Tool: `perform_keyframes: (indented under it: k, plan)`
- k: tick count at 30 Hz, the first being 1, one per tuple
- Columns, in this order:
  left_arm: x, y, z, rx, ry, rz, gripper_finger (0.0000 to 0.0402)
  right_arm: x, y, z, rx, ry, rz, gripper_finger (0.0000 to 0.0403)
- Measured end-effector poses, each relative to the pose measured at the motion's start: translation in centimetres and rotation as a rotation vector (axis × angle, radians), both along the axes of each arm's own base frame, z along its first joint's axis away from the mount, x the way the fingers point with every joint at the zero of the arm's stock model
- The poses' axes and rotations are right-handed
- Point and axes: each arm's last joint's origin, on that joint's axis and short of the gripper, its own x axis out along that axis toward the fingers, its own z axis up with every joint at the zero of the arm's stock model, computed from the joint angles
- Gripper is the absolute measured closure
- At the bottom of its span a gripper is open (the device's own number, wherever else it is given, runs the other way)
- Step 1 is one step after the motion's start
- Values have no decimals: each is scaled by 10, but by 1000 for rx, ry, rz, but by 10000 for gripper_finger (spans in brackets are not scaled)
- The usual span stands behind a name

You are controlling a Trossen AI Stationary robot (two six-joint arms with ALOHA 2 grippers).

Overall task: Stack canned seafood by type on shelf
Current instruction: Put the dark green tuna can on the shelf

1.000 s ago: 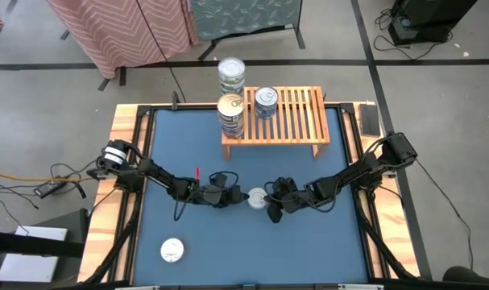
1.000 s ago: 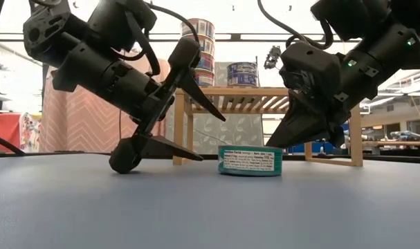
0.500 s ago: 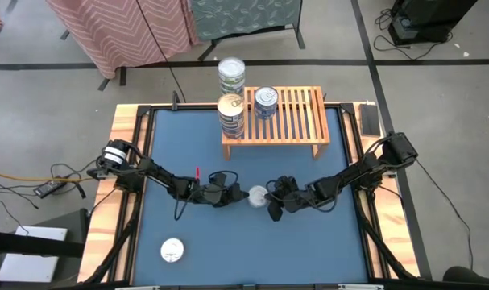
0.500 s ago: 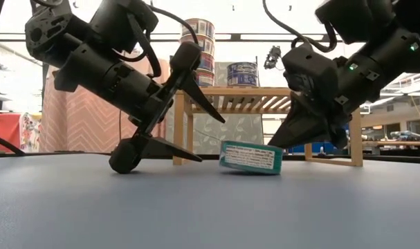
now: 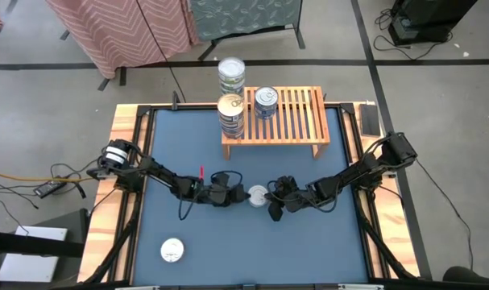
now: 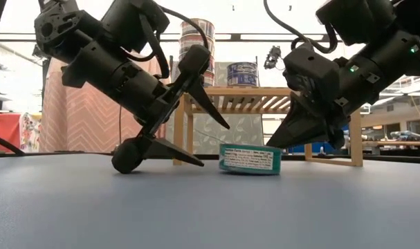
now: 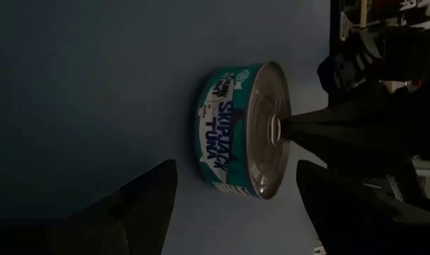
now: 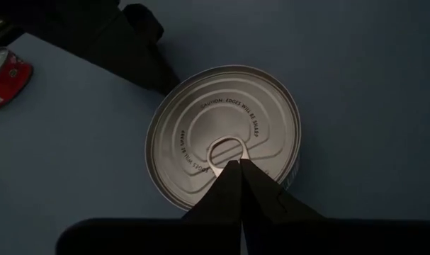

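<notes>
The blue bench (image 5: 188,145) fills the centre of the high view, and the wooden shelf (image 5: 296,121) sits at its upper middle. On the shelf's left end stand a stack of cans (image 5: 230,115) and a single blue-labelled can (image 5: 266,101); another stack (image 5: 231,74) stands just behind the shelf.

Both arms meet at mid-frame. The left end effector (image 6: 196,135) is spread wide and holds nothing, one finger low on the bench and one raised, just left of the tuna can (image 6: 250,158). The right end effector (image 8: 236,173) is fully closed, its tip pressed onto the can's pull ring.

Half a second ago the tuna can was tipped up on one edge. Now it lies nearly flat on the bench, with only a slight tilt showing in the low view, and the left arm has edged closer to it. My reading is that the right tip is steadying or nudging the can into the left fingers' gap, so the pickup has not happened yet.

A loose silver-topped can (image 5: 171,250) waits at lower left, and a thin red stick (image 8: 6,78) lies near the left arm.
</notes>
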Motion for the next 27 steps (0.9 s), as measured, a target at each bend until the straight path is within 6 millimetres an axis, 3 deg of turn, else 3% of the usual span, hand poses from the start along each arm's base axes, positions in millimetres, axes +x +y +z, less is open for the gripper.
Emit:
perform_keyframes:
  k: [8, 16, 27]
  plan:
    - [1, 1, -3, -20, -1, 24, 107, -3, 3, -1, -3, 3, -3, 400]
    - [18, -1, -5, 21, 3, -4, 108, -3, 3, -1, -7, 5, 1, 399]
    - [25, -2, -14, 25, 15, -8, 108, -3, 3, -1, -12, 8, 10, 399]
